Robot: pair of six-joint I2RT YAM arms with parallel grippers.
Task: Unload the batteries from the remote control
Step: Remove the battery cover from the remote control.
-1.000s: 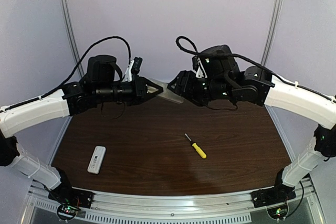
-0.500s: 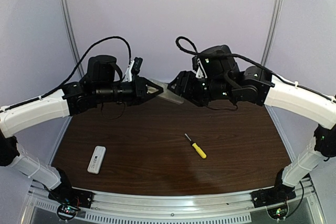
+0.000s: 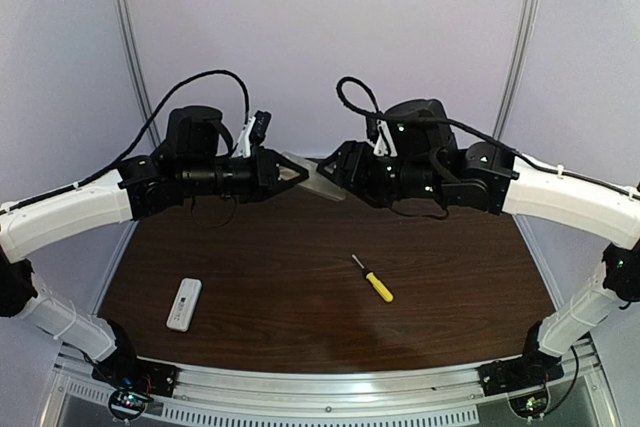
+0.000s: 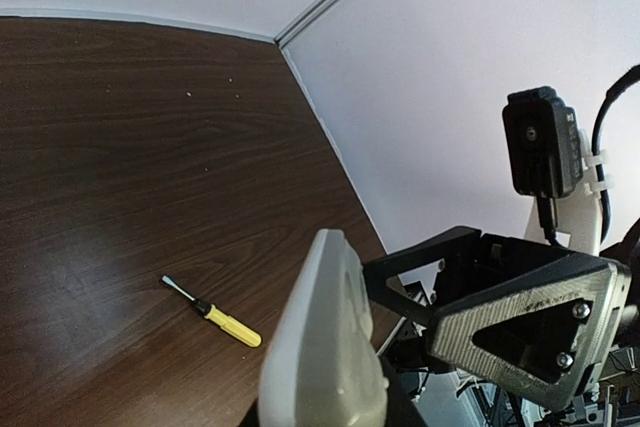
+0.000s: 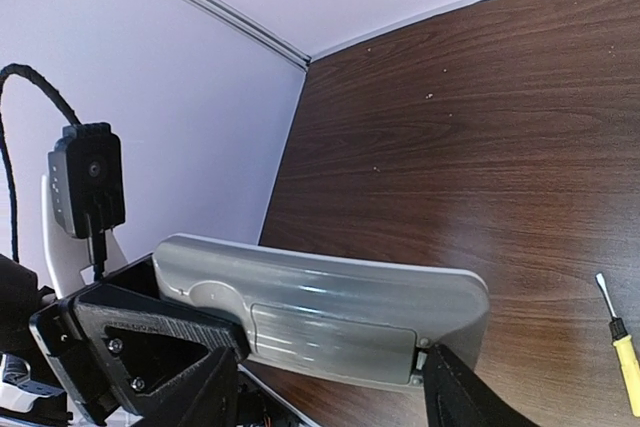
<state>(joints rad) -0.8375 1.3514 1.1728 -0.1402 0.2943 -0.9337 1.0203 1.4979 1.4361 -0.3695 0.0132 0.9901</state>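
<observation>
Yellow-handled screwdriver [image 3: 373, 279] flat on dark wood desk [image 3: 300, 247], right of centre, tip toward far-left. White remote [image 3: 184, 304] lying near-left, well apart from screwdriver. Pale walls behind.

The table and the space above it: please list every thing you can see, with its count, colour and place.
Grey remote: one, light grey, held in the air by the left gripper above the far part of the table, its back cover closed.
White remote: one, white, lying near the front left of the table.
Screwdriver: one, yellow handle with a metal shaft, lying near the middle of the table.
Table: one, dark brown wood.
Batteries: none visible.
Left gripper: black, closed on one end of the grey remote.
Right gripper: black, part open at the grey remote's back cover, not gripping it.
</observation>
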